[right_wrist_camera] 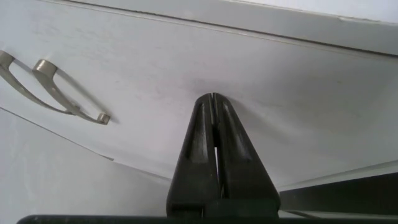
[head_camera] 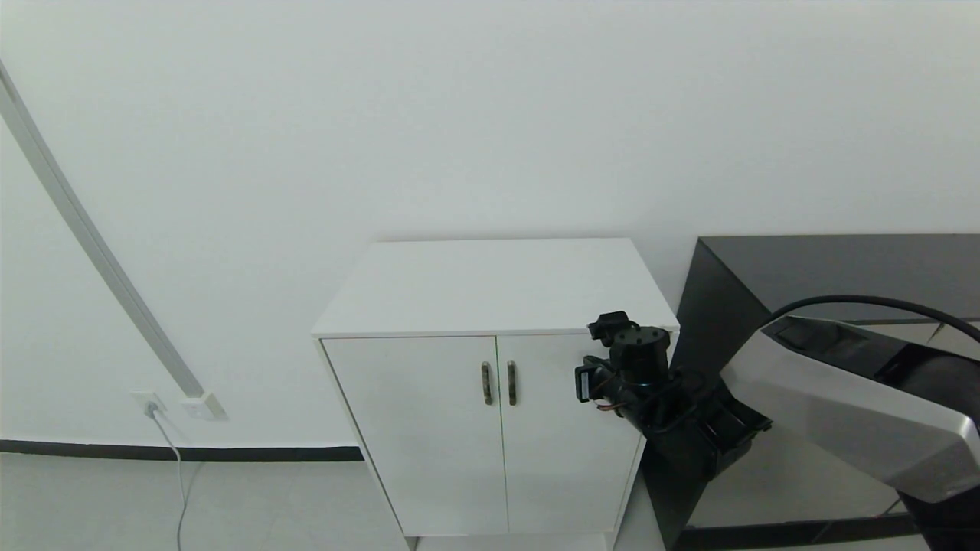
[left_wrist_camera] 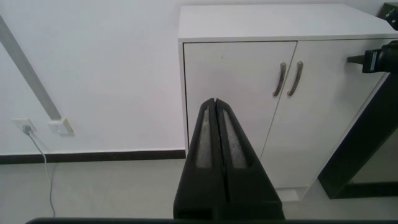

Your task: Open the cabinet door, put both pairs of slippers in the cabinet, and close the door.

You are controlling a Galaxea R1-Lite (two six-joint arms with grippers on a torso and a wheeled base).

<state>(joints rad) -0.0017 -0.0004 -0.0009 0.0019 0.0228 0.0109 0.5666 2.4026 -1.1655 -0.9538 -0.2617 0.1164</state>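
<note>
A white two-door cabinet stands against the wall with both doors shut. Two metal handles sit side by side at the middle seam. My right gripper is shut and empty, its tips close to the face of the right door, to the side of the handles. In the head view the right arm's wrist hangs in front of the right door's outer edge. My left gripper is shut and empty, held back from the cabinet, facing the left door.
A dark glossy cabinet stands right beside the white one. On the left, a wall socket with a cable hanging to the floor, and a slanted white conduit on the wall. Pale floor lies before the cabinet.
</note>
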